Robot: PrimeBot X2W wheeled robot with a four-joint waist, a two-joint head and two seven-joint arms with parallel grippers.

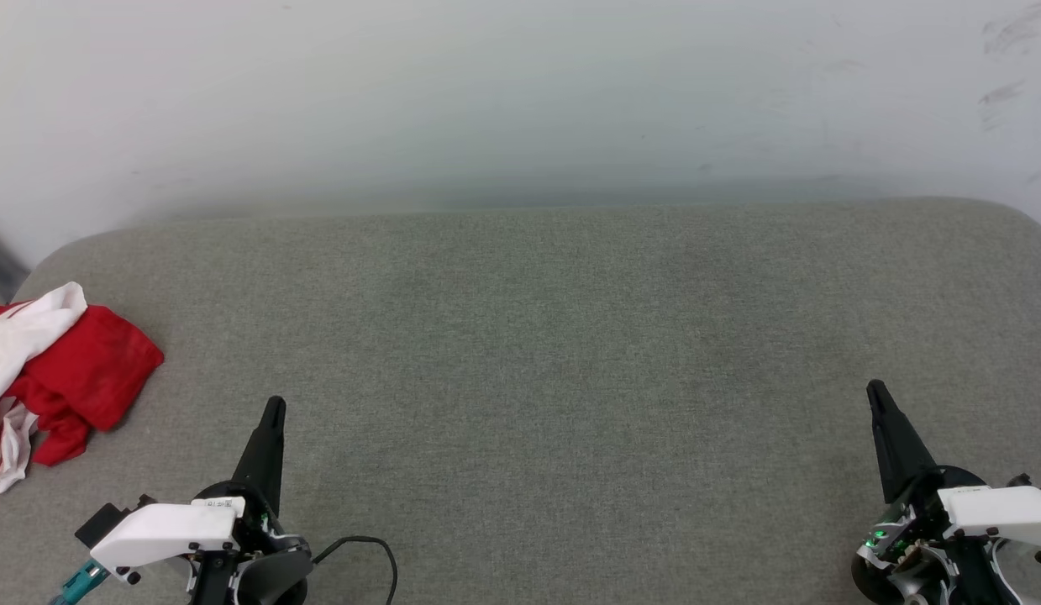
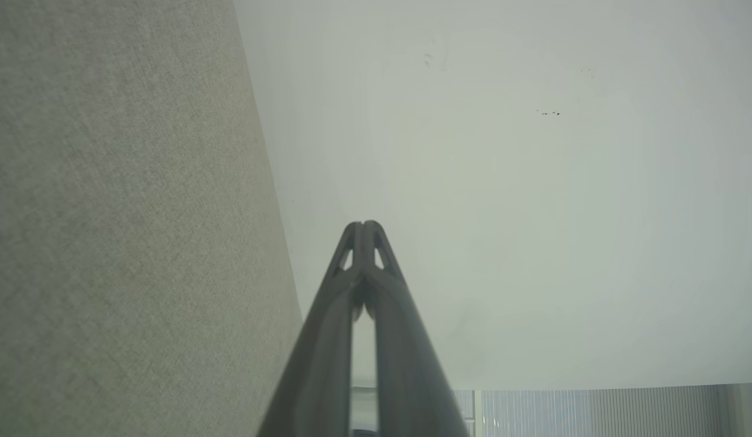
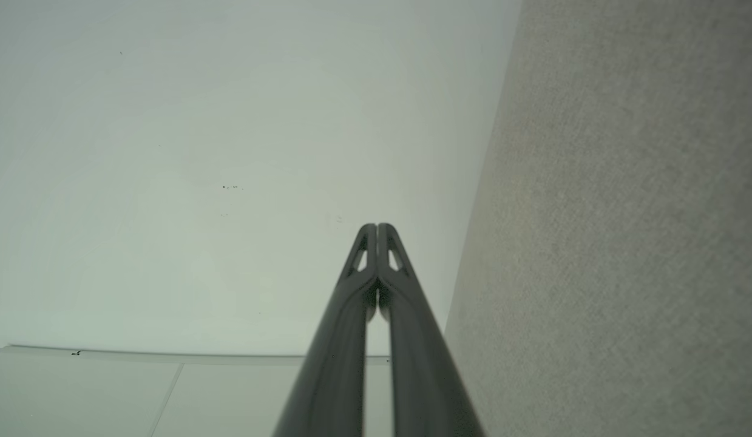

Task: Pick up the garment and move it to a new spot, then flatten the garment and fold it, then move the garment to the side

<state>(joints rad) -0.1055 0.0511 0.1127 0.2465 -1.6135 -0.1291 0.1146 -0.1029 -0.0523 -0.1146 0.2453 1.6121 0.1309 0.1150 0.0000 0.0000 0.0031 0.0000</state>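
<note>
Lying crumpled at the far left edge of the grey fabric surface (image 1: pixel 520 336), the garment (image 1: pixel 92 370) was a loose red heap, with a white sleeve (image 1: pixel 24 332) draped over its upper left part. Part of it ran past the left border of the head view. It lay well apart from both grippers, and nothing touched it.

To its right, at the lower left of the head view, the left gripper (image 1: pixel 274 409) hung over the fabric with its two dark fingers pressed together into a single point, closed on nothing. A teal connector (image 1: pixel 76 581) showed below its white wrist housing, and a black cable (image 1: pixel 377 548) looped out on the housing's right. In the left wrist view, the fingertips met against the pale wall (image 2: pixel 533 212). The grey fabric ran down that view's left side, and a ribbed panel (image 2: pixel 594 413) crossed its bottom right corner.

The middle of the fabric lay bare and flat up to the wall behind it.

At the lower right of the head view, the right gripper (image 1: pixel 876 391) was likewise closed and empty, its fingers pointing up and slightly left. The right wrist view showed the tips touching, with the wall on the left and the fabric on the right. Faint scuff marks (image 1: pixel 1003 92) marked the wall's upper right.
</note>
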